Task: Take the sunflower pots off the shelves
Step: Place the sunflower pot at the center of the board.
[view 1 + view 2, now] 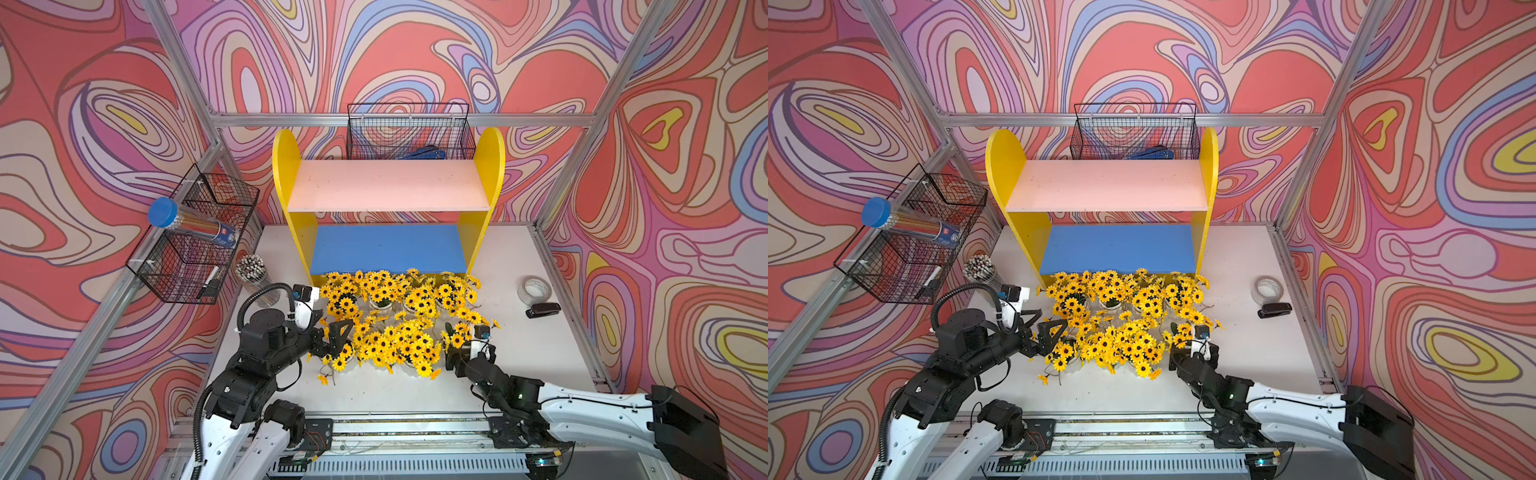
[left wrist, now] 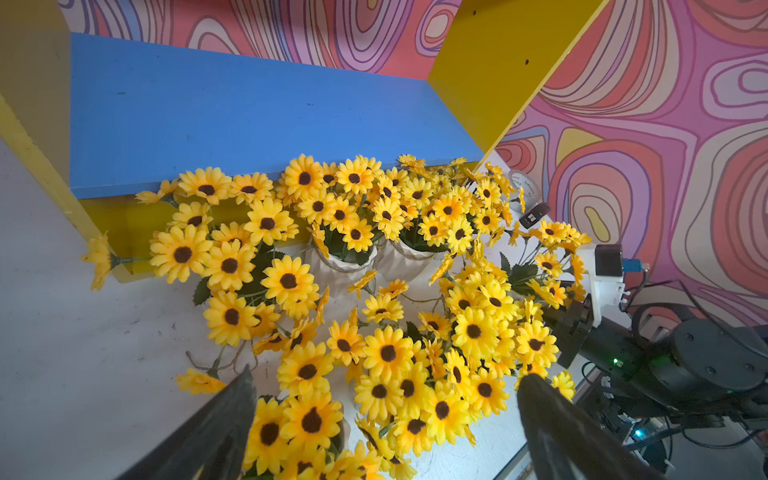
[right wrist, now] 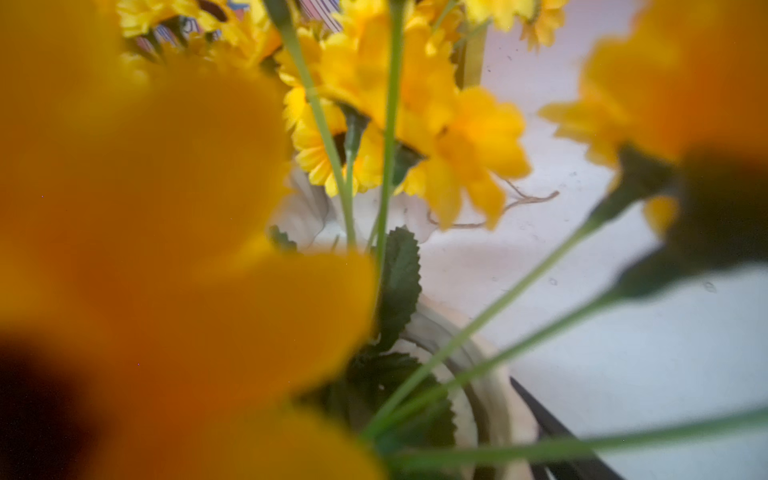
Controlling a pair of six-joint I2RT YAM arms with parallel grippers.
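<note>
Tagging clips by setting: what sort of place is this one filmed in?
Probably a staged robot test booth, not a real room: bare metal frame bars, swirly printed wall panels, and a white table with a toy-like shelf unit and sunflower pots.

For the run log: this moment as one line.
shelves: both boards bare | sunflower pots: clustered on table | left gripper: open at cluster's edge | right gripper: holding a sunflower pot
</note>
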